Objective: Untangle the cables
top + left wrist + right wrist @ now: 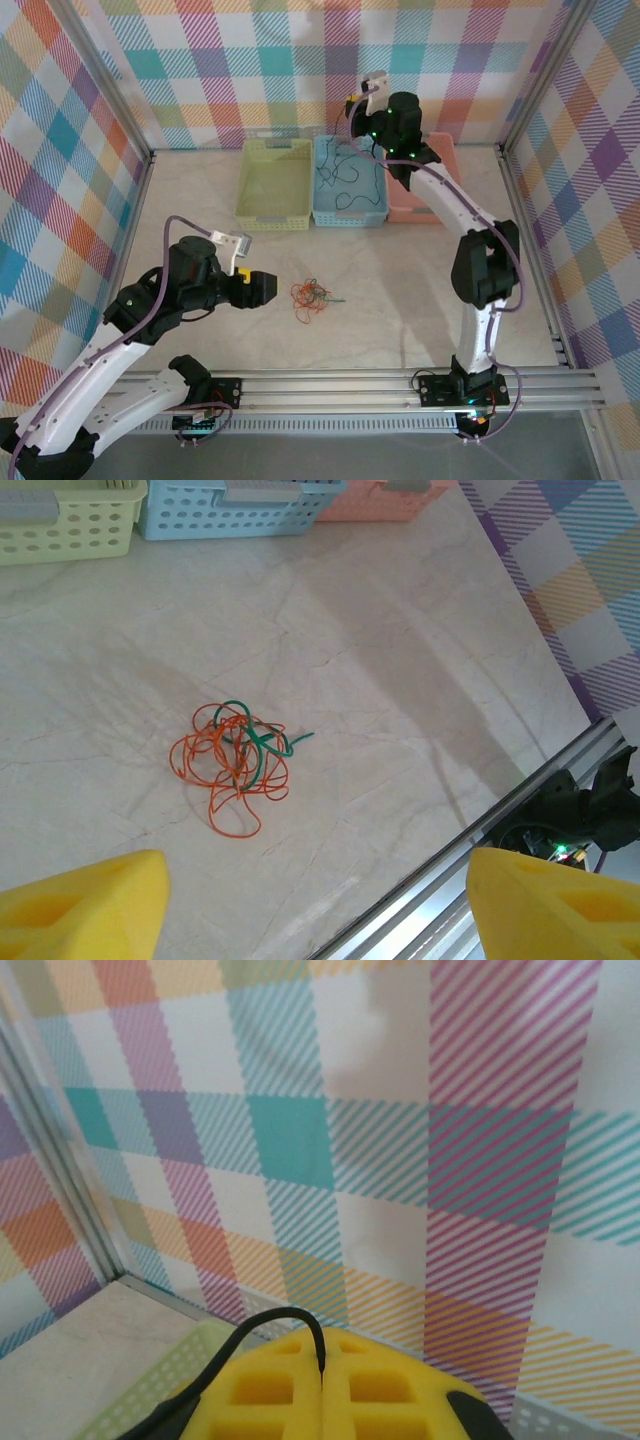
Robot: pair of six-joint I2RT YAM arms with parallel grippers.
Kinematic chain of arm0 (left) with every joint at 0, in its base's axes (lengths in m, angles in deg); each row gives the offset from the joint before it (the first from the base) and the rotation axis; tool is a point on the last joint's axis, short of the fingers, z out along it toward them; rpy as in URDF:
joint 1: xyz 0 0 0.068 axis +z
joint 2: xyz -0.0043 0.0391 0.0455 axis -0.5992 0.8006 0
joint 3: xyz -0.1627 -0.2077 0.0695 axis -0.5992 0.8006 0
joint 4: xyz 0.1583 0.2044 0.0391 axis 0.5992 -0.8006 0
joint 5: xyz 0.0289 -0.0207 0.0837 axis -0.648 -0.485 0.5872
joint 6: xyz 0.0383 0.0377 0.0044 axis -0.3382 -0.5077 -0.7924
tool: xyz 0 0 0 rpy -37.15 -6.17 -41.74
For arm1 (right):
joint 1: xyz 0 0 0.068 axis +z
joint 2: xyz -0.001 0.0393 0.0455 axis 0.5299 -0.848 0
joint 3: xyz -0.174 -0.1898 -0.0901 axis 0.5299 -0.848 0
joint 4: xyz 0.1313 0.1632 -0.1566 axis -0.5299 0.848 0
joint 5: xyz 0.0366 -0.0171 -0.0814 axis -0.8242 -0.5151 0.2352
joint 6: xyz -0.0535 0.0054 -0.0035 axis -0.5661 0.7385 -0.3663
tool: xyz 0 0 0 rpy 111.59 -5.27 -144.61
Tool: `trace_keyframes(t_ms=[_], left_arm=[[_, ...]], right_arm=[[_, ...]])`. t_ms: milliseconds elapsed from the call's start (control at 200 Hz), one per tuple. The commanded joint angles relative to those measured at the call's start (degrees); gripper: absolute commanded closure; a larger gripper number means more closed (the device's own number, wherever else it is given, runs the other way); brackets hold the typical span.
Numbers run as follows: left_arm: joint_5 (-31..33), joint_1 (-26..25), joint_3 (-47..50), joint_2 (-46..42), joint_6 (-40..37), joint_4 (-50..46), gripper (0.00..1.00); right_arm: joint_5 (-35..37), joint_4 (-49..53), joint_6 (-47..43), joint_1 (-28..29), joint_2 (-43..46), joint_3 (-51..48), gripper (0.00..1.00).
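green basket [272, 221] — blue basket [349, 219] — pink basket [408, 212]

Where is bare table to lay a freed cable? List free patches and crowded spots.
Free: the strip between the tangle and the yellow basket; the stretch from the tangle to the right arm; the corner left of the yellow basket. Crowded: the far edge, where blue basket and pink basket stand beside it.

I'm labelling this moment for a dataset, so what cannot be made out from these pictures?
- Pink basket, top view: the right arm covers most of it, so its contents are hidden.
- Black cable, right wrist view: the shut right gripper hides its pinched end; the bottom edge cuts off the rest.
- Orange and green cable tangle, left wrist view: too knotted to count strands.
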Motion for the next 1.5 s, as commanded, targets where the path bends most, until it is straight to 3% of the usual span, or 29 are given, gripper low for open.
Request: trace_keyframes(t_ms=[0,190,425,520,635,840,990,1130,1335,1495], left_arm=[[1.2,0.3,1.2,-1.8,0.7,-0.9,0.22],[1.7,0.3,2.8,-4.7,0.2,-1.1,0.22],[1.9,0.3,5.8,-6.8,1.1,-0.6,0.22],[1.8,0.3,6.2,-6.8,2.7,0.0,0.22],[0.0,0.3,8.0,-6.7,5.5,3.1,0.22],[-0.5,0.3,11.7,-4.2,9.8,7.8,0.23],[-3.4,0.3,14.1,-1.0,11.7,12.7,0.23],[-3.9,0.3,15.8,1.8,12.4,15.2,0.24],[-4.8,0.2,18.9,4.8,13.9,19.0,0.24],[-4.7,-0.6,21.0,9.0,15.1,23.1,0.25]], right_arm=[[2.8,1.6,2.9,-0.4,-3.0,4.4,1.00],[4.3,2.8,4.7,-1.0,-8.3,7.4,1.00],[5.5,3.3,4.8,-1.2,-10.9,3.0,0.99],[3.7,5.2,3.8,-1.3,-10.3,1.3,0.91],[2.0,7.0,3.0,-1.3,-7.5,-2.5,0.65],[6.0,9.3,3.7,-1.2,3.3,-13.8,0.42],[3.7,4.2,6.7,-1.3,12.4,-27.9,0.41],[2.6,7.5,7.7,-1.3,18.2,-32.7,0.41],[-12.7,6.1,9.3,0.2,27.6,-42.3,0.45],[-20.5,3.1,2.8,4.7,31.8,-51.3,0.46]])
